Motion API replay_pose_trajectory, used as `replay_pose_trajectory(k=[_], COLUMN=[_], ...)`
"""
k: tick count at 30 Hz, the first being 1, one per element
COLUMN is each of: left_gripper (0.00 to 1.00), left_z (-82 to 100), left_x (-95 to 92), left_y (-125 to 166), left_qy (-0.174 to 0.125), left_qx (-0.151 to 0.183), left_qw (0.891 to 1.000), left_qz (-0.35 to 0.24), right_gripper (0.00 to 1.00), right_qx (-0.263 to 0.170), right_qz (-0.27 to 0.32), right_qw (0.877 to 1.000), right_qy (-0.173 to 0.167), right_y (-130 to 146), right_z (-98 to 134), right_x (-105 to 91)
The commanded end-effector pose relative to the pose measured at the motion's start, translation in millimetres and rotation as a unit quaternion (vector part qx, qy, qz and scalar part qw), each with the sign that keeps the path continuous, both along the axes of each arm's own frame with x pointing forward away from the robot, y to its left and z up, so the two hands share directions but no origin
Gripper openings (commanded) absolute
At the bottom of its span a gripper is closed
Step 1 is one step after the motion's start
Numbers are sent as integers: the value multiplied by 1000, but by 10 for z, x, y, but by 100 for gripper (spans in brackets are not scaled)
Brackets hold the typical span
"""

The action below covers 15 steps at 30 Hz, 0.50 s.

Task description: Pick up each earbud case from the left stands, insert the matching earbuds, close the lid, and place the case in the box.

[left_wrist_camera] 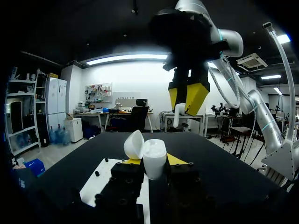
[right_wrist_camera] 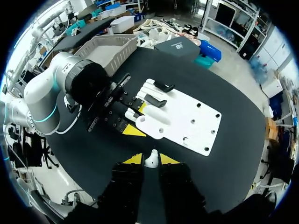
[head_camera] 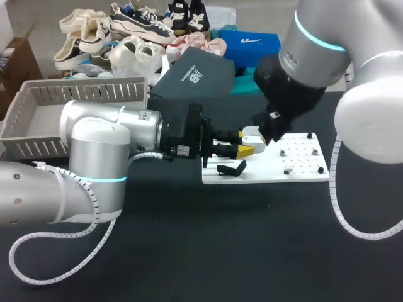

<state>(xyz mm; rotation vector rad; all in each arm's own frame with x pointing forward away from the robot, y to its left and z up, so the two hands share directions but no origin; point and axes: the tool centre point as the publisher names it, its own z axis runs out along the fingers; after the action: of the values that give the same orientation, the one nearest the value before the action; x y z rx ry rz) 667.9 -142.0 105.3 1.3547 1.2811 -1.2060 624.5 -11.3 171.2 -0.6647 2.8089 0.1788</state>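
While the left pincer (left_wrist_camera: 154, 162) grips the open case (left_wrist_camera: 154, 156) at the white plate's (head_camera: 302, 170) edge, the right pincer (right_wrist_camera: 150, 161) holds an earbud (left_wrist_camera: 179, 114) just above it. Behind lies a dark box (head_camera: 189, 75) with white print; a grey basket (head_camera: 38, 100) stands left.

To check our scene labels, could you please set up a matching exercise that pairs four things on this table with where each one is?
Things:
1. white earbud case with its lid open
2. small white earbud
3. grey slatted plastic basket
4. black curved stand

Places:
A. on the white perforated board
B. between the fingers of the right gripper
C. near the table's far left corner
D. between the fingers of the left gripper

Pairs: 1-D, 2-B, 3-C, 4-A.
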Motion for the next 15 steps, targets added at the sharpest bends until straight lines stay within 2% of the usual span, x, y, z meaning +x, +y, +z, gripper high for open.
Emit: replay_pose_trajectory(k=[1,7,15], left_gripper=[0,0,0], left_z=[-6,-6,-6], left_x=[2,2,2], left_y=[-4,-4,-4], left_qy=[0,0,0], left_qx=[0,0,0], left_qw=[1000,1000,1000], left_qz=[0,0,0], right_gripper=[0,0,0], right_qx=[-3,-42,-45], right_qz=[-51,-82,-98], right_qw=[998,995,994], right_qy=[28,27,32], right_y=[0,25,83], right_z=[46,1,-18], right_x=[62,77,79])
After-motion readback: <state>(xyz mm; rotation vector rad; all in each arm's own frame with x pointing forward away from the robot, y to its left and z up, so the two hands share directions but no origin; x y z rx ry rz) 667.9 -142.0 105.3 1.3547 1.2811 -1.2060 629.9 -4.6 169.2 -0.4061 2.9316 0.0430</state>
